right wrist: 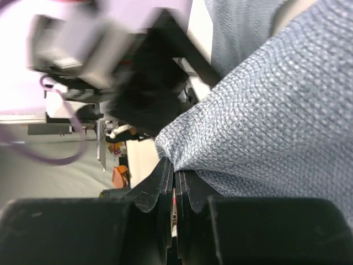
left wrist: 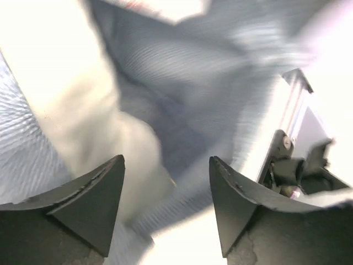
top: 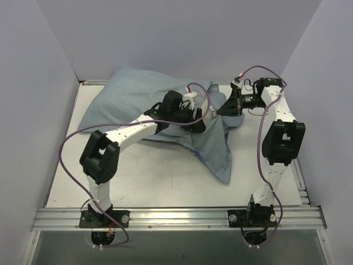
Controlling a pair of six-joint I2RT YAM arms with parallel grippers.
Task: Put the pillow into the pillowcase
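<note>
The white table (top: 143, 182) was a flat rectangular surface. An aluminium rail (top: 176, 218) with lengthwise slots ran along the whole near edge of the table. A narrower metal strip (top: 301, 185) ran along the right edge and met the rail at the near right corner. Three plain, pale lavender panels enclosed the table: the back wall (top: 182, 33) at the far edge, the left wall (top: 27, 110) at the left edge and the right wall (top: 331, 99) at the right edge. A grey sheet (top: 176, 248) lay below the rail.
</note>
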